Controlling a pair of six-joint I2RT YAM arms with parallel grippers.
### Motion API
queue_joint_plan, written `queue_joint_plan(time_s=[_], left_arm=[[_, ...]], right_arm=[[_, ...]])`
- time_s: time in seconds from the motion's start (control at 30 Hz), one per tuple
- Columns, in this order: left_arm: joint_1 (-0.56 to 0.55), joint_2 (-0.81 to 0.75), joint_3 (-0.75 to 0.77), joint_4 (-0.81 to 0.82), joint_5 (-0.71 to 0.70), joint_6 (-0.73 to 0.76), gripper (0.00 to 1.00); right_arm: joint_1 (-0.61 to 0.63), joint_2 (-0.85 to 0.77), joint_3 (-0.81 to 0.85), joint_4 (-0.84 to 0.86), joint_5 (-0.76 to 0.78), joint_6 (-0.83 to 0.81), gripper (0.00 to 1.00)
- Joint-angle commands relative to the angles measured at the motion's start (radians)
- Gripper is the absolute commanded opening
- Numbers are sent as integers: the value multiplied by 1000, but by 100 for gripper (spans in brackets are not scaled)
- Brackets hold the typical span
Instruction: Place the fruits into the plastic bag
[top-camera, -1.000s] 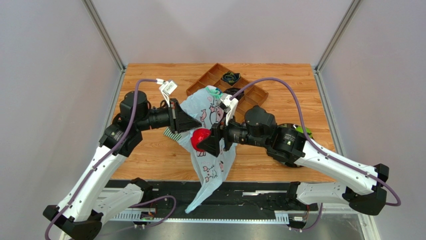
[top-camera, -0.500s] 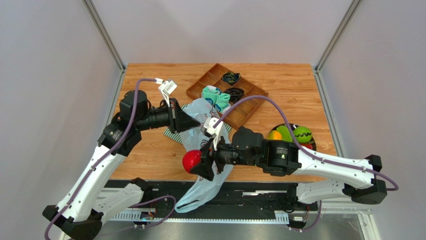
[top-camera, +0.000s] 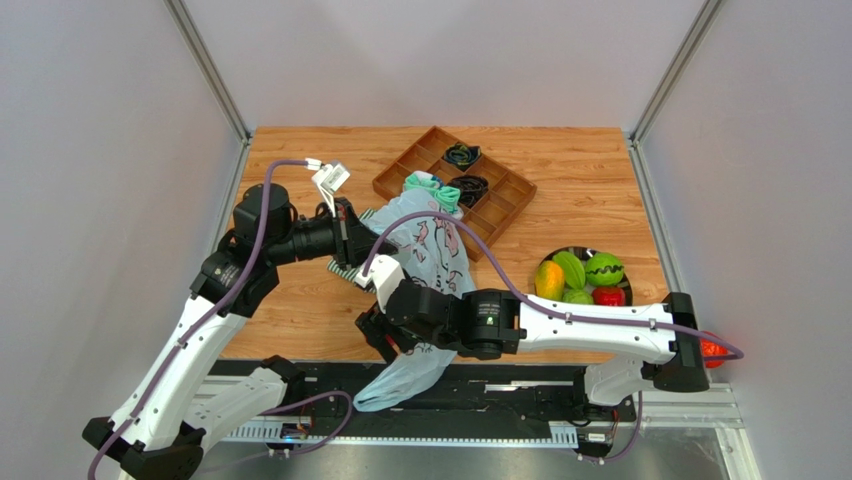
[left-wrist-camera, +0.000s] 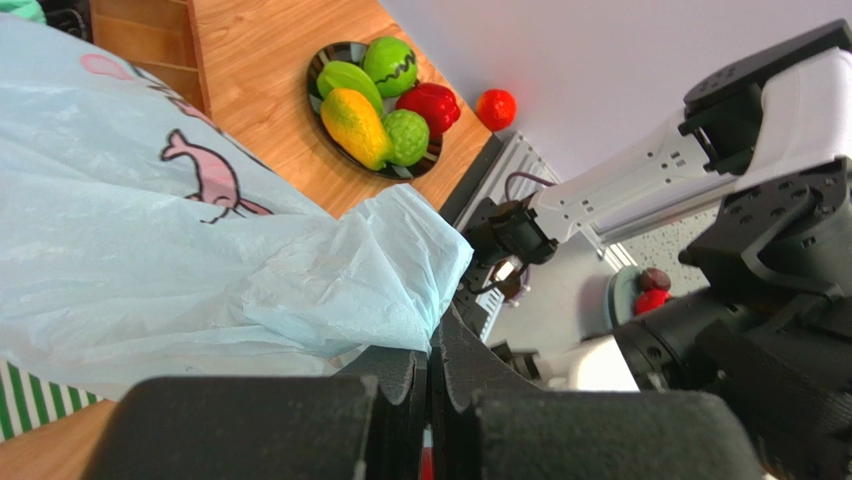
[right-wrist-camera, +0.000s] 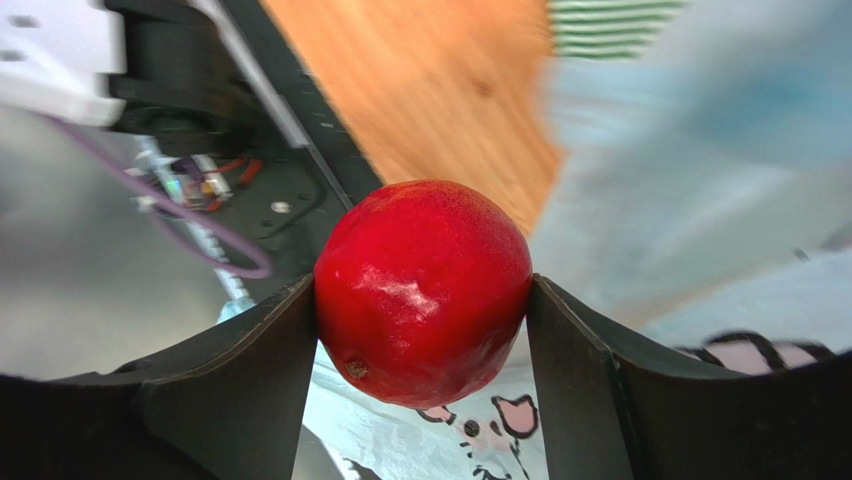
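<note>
Wooden tabletop (top-camera: 590, 170) inside a grey-walled enclosure. At centre, left gripper (left-wrist-camera: 432, 345) clenched tight on a bunched edge of the plastic bag (top-camera: 432, 245), holding it lifted over the green-and-white striped cloth (top-camera: 345, 270). Pale-blue bag film with pink cartoon print draped down past the near table edge, toward the arm bases. At that near edge, right gripper (right-wrist-camera: 423, 300) beside the bag's lower part, fingers (right-wrist-camera: 250, 350) clamped on either side of a red round fruit (right-wrist-camera: 423, 250). Fruit held clear of the table, printed bag film just below and to one side; cannot tell whether it is inside the bag mouth. Other fruits heaped on a dark plate (left-wrist-camera: 330, 52) at the right of the table, well apart from the bag: yellow-orange mango (top-camera: 549, 280), green striped fruit (top-camera: 604, 268), smooth green fruit (top-camera: 570, 267), bumpy green fruit (left-wrist-camera: 405, 137), red fruit (top-camera: 608, 296). Wooden compartment tray (top-camera: 505, 200) behind the bag, teal socks (top-camera: 432, 190) at its near corner.
</note>
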Motion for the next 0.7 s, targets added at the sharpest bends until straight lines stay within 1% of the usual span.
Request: queue_joint_plan(time_s=[0.0,0.07,0.1,0.2,0.23,0.27,0.33,0.37,0.4,0.43,0.47,0.53,0.63,0.67], left_arm=[[-6,-20,50,-9,15,45,0],[-3,-19,58,-26,14,59,0],[-2,-15,59,-31,12,68,0],[3,-14,62,-45,27,82,0],[3,-12,61,-43,43,83,0],[3,-9,58,-37,67,88,0],[3,1,56,-13,184,91,0],[3,8,56,-6,222,88,0],[3,17,55,1,292,86,0],[3,21,55,18,323,82,0],[3,23,49,27,351,66,0],[3,24,39,72,397,43,0],[1,28,6,176,458,-30,0],[0,26,-16,207,468,-79,0]], right_arm=[[-10,-100,19,-165,229,80,13],[-18,-148,-27,-174,248,100,13],[-21,-202,-45,-177,263,109,13],[-47,-293,-115,-180,290,145,13],[-77,-315,-131,-183,303,149,13],[-93,-333,-167,-183,307,157,13],[-146,-381,-200,-177,336,160,12],[-168,-395,-223,-165,337,151,12],[-194,-410,-237,-151,329,143,12],[-237,-436,-249,-130,321,132,12],[-260,-448,-273,-81,306,122,12],[-304,-458,-283,-44,278,103,11],[-312,-418,-277,31,292,73,11],[-312,-404,-271,68,289,71,11]])
